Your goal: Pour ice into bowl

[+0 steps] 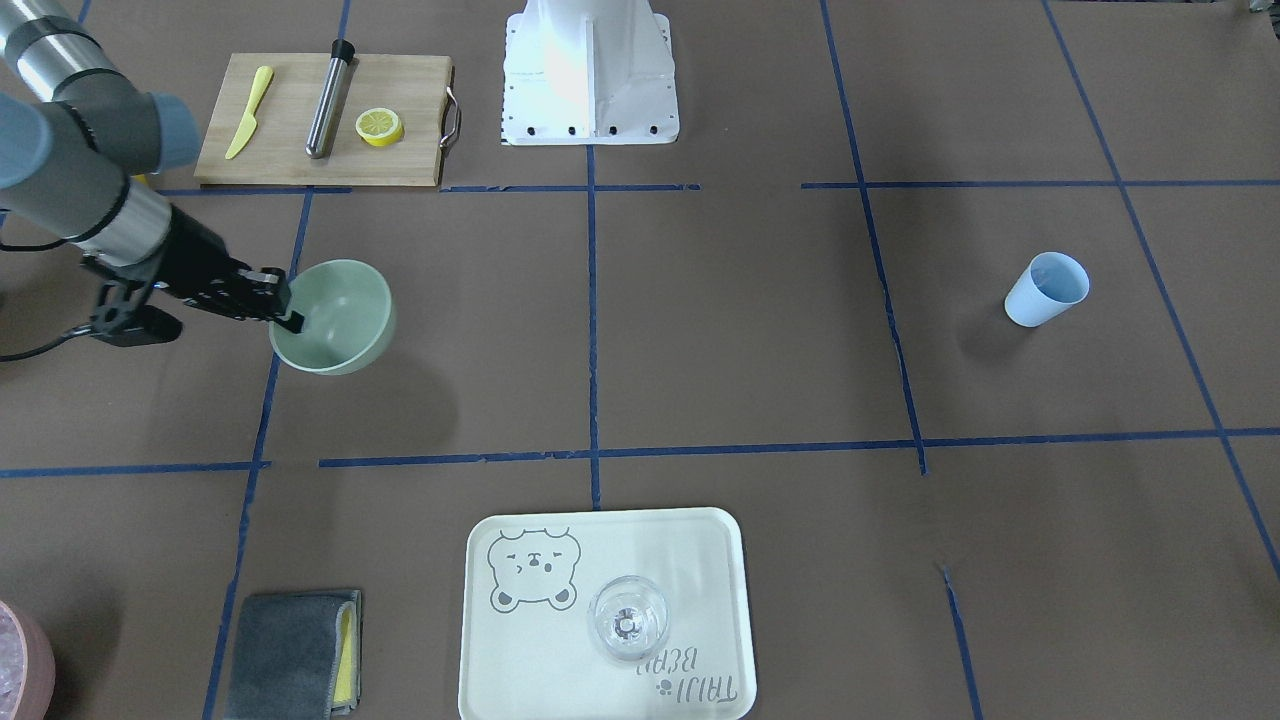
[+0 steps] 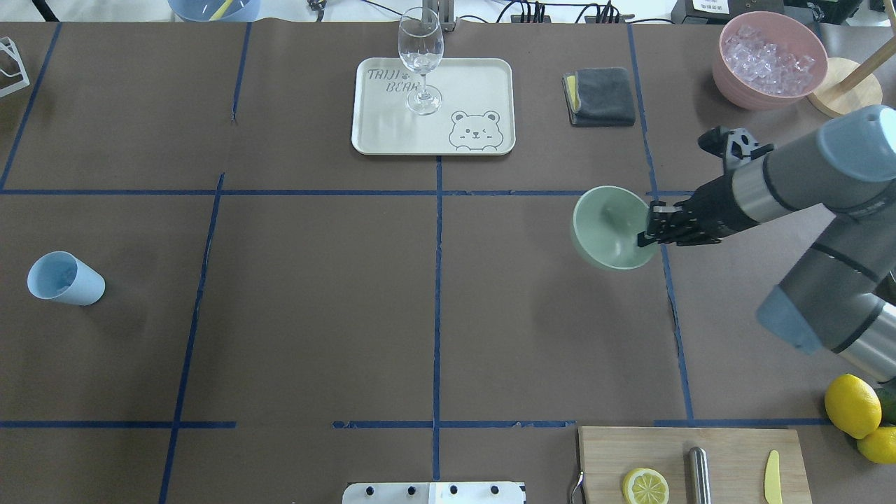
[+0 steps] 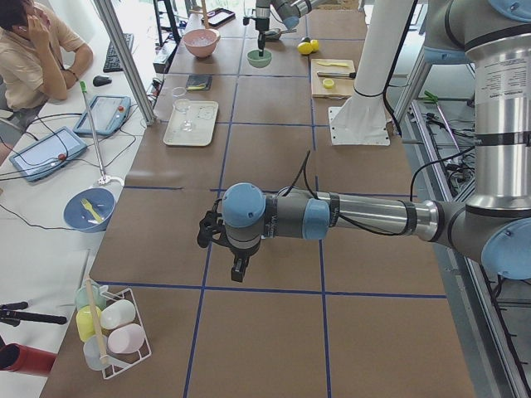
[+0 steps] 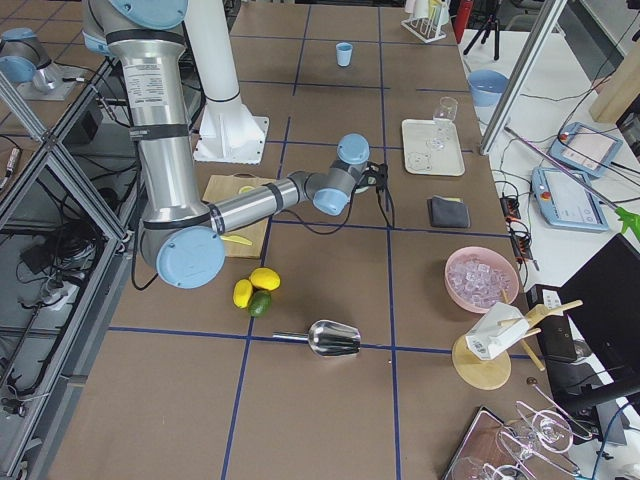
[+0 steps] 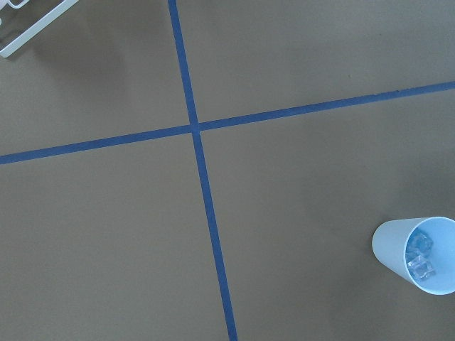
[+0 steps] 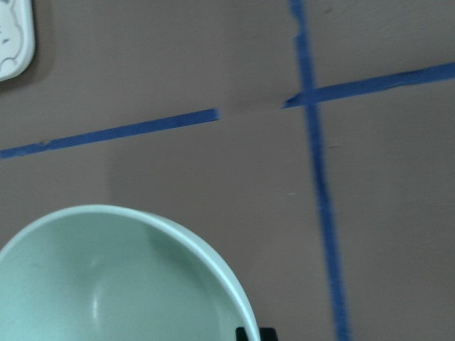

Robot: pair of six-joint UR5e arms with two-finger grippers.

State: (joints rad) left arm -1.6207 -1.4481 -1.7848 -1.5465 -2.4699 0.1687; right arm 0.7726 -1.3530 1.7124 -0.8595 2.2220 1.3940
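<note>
Between the two fingers of my right gripper, pinched shut on the rim: one smooth, round, mint-green bowl, tilted, one finger inside and one outside. It looks raised off the brown paper. One light blue tapered cup, well apart from those fingers, holds a few clear glassy ice cubes. Whether the left gripper is parted or closed, I cannot tell.

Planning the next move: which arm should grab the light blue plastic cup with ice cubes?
Left. Its wrist view shows the light blue cup below; the right end effector grips the round pale mint-green bowl.
</note>
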